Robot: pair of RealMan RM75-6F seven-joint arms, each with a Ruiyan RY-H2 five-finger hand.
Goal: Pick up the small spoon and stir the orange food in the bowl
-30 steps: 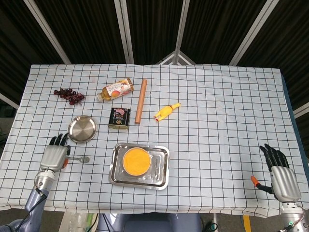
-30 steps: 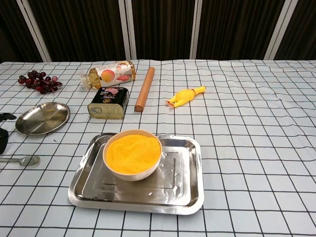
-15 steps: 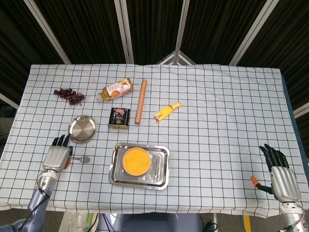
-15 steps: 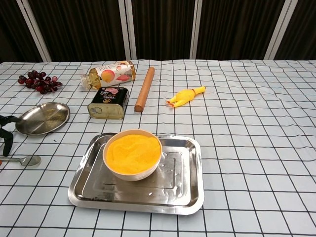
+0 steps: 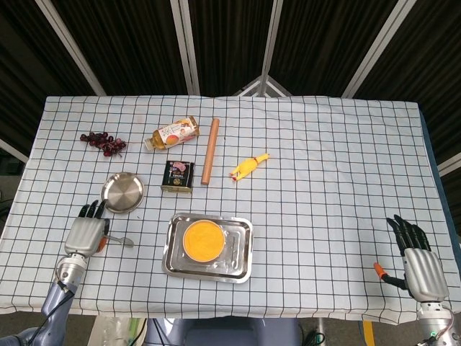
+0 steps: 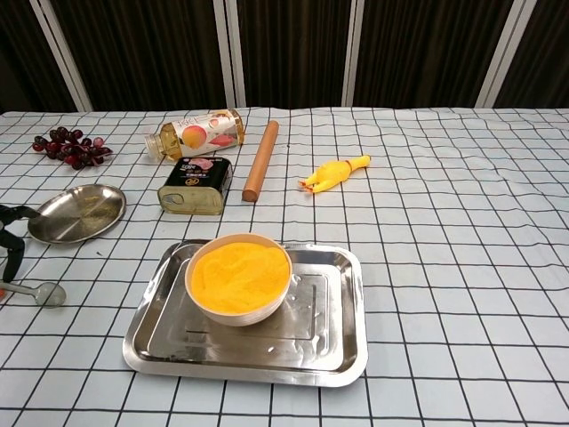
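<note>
Right now your left hand [image 5: 85, 232] sits over the spoon [image 5: 122, 241] handle at the tabletop's near left edge; whether it grips yet, I cannot tell. Lift too soon and the thin handle could slip free. The bowl [image 5: 202, 240] waits in the tray [image 5: 242, 263]. Your right hand [image 5: 416, 261] rests open, far right.

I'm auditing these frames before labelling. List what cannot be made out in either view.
- Small metal spoon: handle hidden under the left hand in the head view, cut by the frame edge in the chest view; grip unclear.
- Left hand's fingers: mostly cut off in the chest view.
- Right hand: outside the chest view.
- Dark rectangular tin: label print too small.
</note>
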